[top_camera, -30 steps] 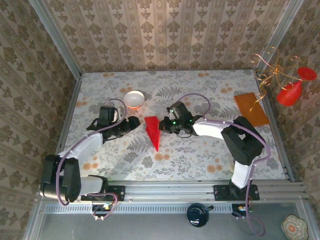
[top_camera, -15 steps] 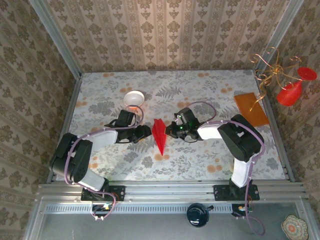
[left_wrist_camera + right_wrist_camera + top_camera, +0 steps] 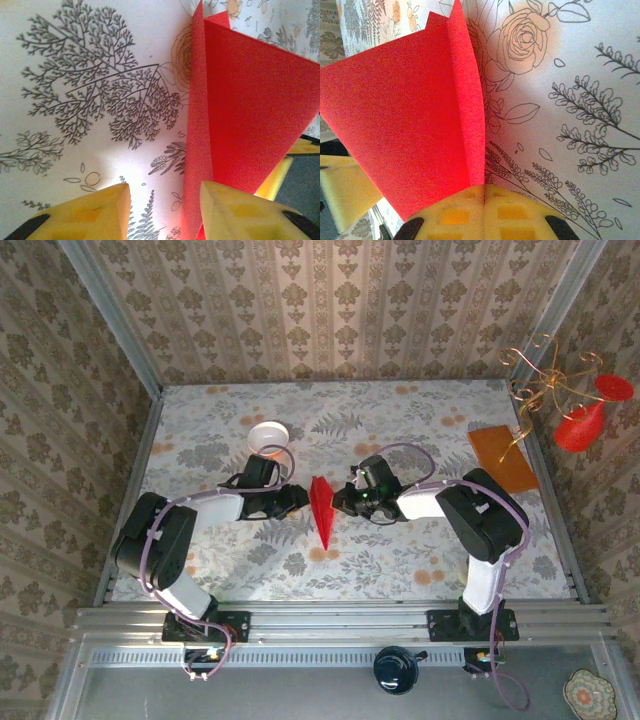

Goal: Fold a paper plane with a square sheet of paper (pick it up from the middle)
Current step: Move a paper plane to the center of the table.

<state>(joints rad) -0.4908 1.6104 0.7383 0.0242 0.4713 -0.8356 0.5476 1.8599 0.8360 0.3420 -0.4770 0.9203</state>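
The paper plane stands on edge near the middle of the tabletop, its point toward the near edge. The right gripper is clamped on its folded layers. The left gripper is part open, with a paper flap between its fingers, just beside one pad and not gripped. The paper looks light, thin and floppy, so it probably crumples or slips easily. It is best pinched gently along the centre crease, where the stacked layers are stiffest.

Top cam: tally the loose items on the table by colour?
Red: 1, paper plane
White: 1, small bowl
Orange-brown: 1, rectangular board
Total: 3
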